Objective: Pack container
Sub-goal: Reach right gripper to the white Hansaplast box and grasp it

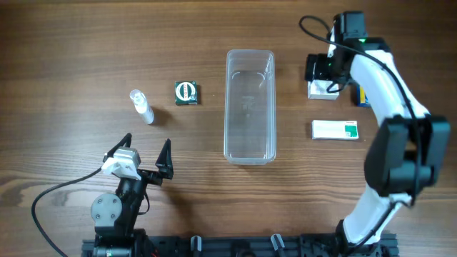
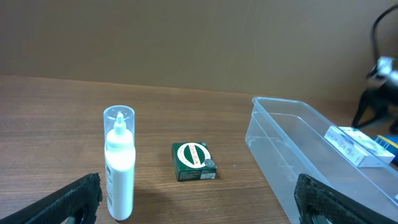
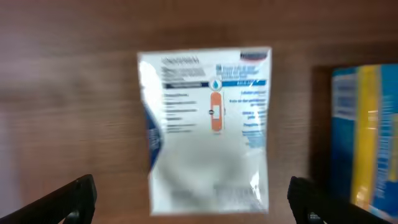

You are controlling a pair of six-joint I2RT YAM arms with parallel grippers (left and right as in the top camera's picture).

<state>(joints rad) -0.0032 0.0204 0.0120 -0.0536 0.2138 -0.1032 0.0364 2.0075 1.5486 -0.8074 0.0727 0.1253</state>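
Right wrist view is showing the right gripper (image 3: pixel 193 200) hanging with fingers spread wide, the white box (image 3: pixel 208 134) lying between them. It is probably light, stiff cardboard, best pinched across its long edges.

No word or number is legible anywhere.

Directly under my right gripper (image 3: pixel 189 202), between its wide-spread fingers, lies a white box (image 3: pixel 208 127). It has rows of blue print, a blue drop sign and an orange plaster-shaped strip down the middle. The words are too blurred to read.

Just right of it, a blue and yellow box (image 3: pixel 364 134) shows only stripes.

Behind that gripper, toward my base, a white and green box (image 1: pixel 335 130) has print too small to read.

Ahead of my left gripper (image 2: pixel 199 208), a small green box (image 2: pixel 194 162) bears a round white badge crossed by a red band. Its lettering is unreadable.
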